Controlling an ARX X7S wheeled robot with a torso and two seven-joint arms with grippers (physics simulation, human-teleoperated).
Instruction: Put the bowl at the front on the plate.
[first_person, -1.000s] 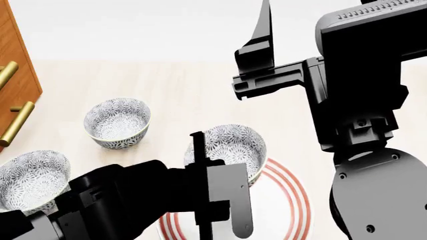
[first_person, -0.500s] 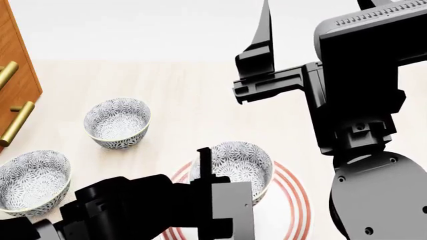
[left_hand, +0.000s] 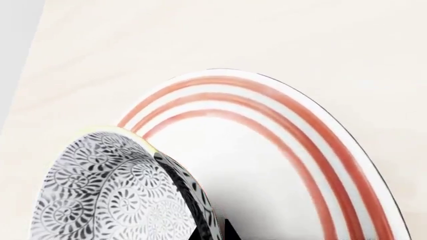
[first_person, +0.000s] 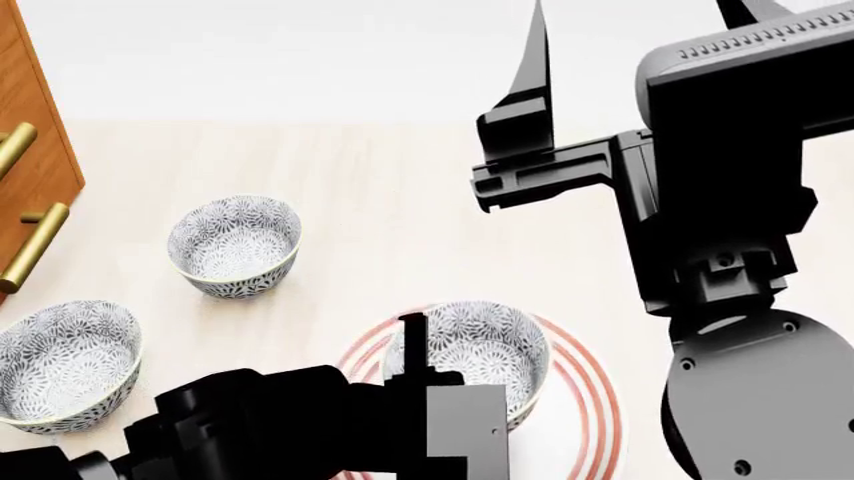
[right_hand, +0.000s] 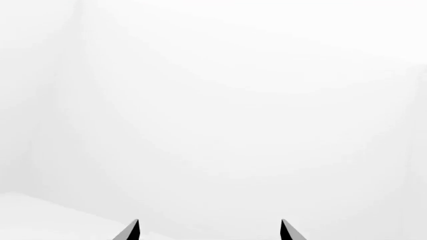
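Observation:
The bowl, white with a dense grey-blue floral pattern, sits over the back-middle part of the plate, a wide white plate with three red rings. My left gripper is shut on the bowl's near wall. In the left wrist view its two dark fingertips pinch the bowl rim, with the plate spread beneath. Whether the bowl's base touches the plate I cannot tell. My right gripper is raised high at the back, open and empty; in its own view the gripper faces a blank white wall.
Two more patterned bowls stand on the pale wooden table, one at mid-left and one at the front left. A wooden cabinet with brass handles borders the left edge. My right arm's bulk fills the right side.
My left gripper has carried the bowl toward the front and lower, from the plate's far rim to over the plate's back-middle part. The right arm has barely shifted.

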